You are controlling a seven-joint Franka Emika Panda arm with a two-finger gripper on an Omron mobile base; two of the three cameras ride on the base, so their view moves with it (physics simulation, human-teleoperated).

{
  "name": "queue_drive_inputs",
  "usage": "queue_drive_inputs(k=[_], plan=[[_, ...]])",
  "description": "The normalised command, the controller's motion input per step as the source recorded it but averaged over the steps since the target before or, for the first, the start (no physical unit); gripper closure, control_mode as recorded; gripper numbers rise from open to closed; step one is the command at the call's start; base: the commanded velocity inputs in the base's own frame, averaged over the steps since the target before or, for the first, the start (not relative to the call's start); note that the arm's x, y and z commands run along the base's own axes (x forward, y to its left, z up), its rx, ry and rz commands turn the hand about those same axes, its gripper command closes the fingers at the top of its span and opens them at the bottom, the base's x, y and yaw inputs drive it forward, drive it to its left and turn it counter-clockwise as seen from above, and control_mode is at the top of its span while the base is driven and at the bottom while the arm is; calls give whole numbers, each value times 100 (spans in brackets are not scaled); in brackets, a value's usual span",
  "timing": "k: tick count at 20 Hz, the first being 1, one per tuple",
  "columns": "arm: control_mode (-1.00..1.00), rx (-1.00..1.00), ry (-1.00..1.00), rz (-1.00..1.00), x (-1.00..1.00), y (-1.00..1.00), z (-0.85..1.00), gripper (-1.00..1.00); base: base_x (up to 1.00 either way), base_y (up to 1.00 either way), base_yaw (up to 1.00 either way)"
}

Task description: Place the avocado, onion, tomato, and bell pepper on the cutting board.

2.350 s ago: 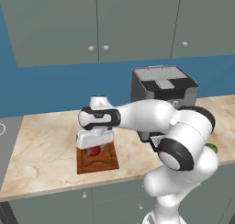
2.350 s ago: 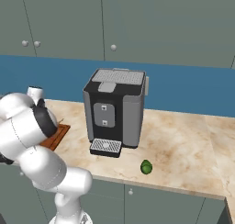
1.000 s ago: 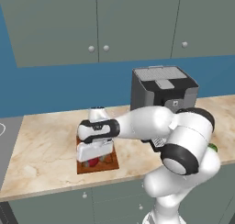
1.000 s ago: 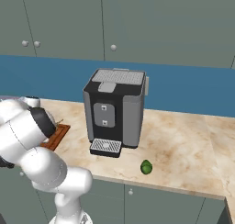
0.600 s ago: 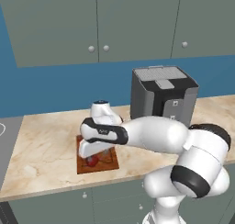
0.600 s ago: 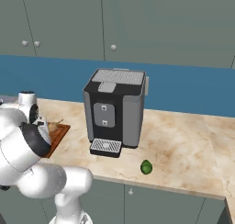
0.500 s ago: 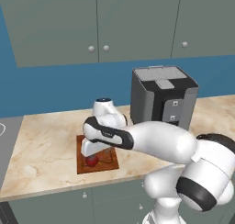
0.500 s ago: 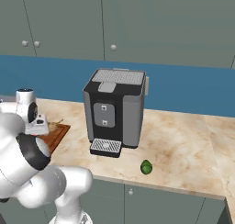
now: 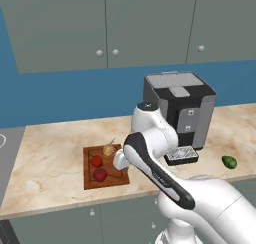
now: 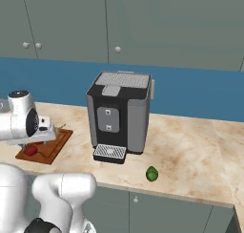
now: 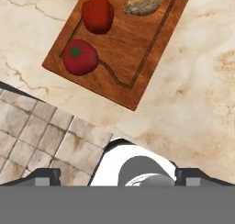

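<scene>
We can't see the gripper (image 9: 120, 160) fingers from the left base view, the hand's tucked behind the forearm there. Cutting board (image 9: 90, 182): right edge covered by that hand. From the right base view, the arm blocks just the back left part of the board (image 10: 53, 148), most of a red one in view, can't tell which veg. Hand view: onion (image 11: 143, 0) cut off by top edge, bell pepper (image 11: 97, 14) stem clipped too. Avocado (image 10: 152, 174) too small for any detail. Left base view: stove (image 9: 5, 163) cropped at left edge.
</scene>
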Motion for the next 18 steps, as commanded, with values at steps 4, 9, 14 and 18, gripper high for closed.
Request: queue_drive_inputs(k=[4, 9, 14, 18], plan=[[-100, 1, -11, -16, -50, -90, 46, -100, 0, 0, 0], [-100, 0, -7, -19, -24, -99, 39, -100, 0, 0, 0], [-100, 0, -11, -21, -1, -90, 32, -100, 0, 0, 0], [-100, 0, -17, -15, 0, -87, 11, -100, 0, 0, 0]])
